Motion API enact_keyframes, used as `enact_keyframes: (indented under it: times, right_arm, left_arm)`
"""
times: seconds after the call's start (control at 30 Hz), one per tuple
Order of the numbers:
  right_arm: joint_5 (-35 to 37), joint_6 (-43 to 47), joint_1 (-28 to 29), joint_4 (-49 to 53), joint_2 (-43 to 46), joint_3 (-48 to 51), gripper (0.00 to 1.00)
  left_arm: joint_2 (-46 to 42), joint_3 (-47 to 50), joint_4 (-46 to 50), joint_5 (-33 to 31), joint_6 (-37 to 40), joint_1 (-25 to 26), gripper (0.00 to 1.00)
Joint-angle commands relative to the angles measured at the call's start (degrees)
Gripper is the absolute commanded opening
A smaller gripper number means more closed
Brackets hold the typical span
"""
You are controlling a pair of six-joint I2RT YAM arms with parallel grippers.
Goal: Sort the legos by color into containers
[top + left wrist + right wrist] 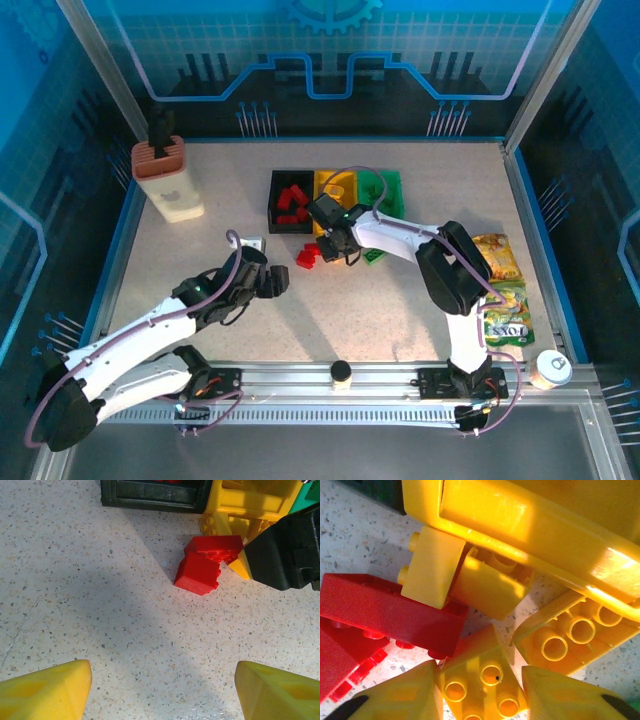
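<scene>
**Right fingers on a yellow lego beside the yellow bin**

Right wrist view: right fingers [415, 700] are at the bottom edge, pinching a yellow lego [480, 680] from both sides, studs toward the camera. Above it, more yellow legos [485, 585] lie against the wall of the yellow bin [530, 525]. A red lego [385, 610] at mid-left touches them.

Left wrist view: left fingers [50, 690] are spread wide in the lower corners, with only bare worktop [100, 605] between them. Two red legos [200, 572] touch each other at upper centre, just below the bins.

Top view: black bin [271, 200], yellow bin and green bin [396, 185] stand side by side at upper centre. The black one holds red bricks. The green packet [505, 322] at right reads "FOXS". Print on the yellow packet [497, 257] is too small to read.
</scene>
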State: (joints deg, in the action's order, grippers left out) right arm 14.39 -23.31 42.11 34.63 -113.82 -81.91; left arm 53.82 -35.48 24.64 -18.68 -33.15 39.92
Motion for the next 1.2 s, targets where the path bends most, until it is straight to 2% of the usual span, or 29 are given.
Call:
enact_keyframes:
  times: [0.0,0.17,0.33,0.63,0.7,0.77,0.8,0.83,1.17]
  right_arm:
    - [0.1,-0.4,0.8,1.3,3.0,1.9,0.34]
    - [1.9,0.1,0.9,2.2,7.8,1.8,0.31]
    - [2.8,2.6,-1.4,4.2,8.9,-4.2,0.31]
    - [2.3,7.2,-7.6,12.3,-4.6,-25.0,0.32]
    - [2.6,7.4,-8.5,13.4,-6.7,-28.0,0.36]
    - [2.4,7.4,-9.0,14.0,-7.6,-29.5,0.52]
    - [2.5,7.2,-9.0,14.2,-7.6,-29.8,0.64]
    - [2.6,7.1,-8.9,14.2,-7.2,-29.6,0.68]
    - [3.0,3.9,-6.4,6.3,5.1,-11.4,0.69]
  left_arm:
    - [-0.9,0.5,0.2,-0.8,-0.8,0.1,0.76]
    - [-0.8,0.2,0.3,-0.9,-0.7,0.1,0.76]
    - [-0.9,0.2,0.1,-0.7,-0.8,0.1,0.76]
    - [-1.8,0.9,1.3,0.4,-2.1,0.3,0.76]
    - [-2.8,1.1,1.6,0.4,-2.2,0.5,0.76]
    - [-3.4,1.4,1.6,0.5,-2.3,0.5,0.76]
    - [-3.6,1.5,1.6,0.6,-2.3,0.5,0.76]
    - [-3.7,1.4,1.6,0.6,-2.2,0.5,0.76]
    - [-1.8,0.7,0.1,0.8,-1.0,0.6,0.77]
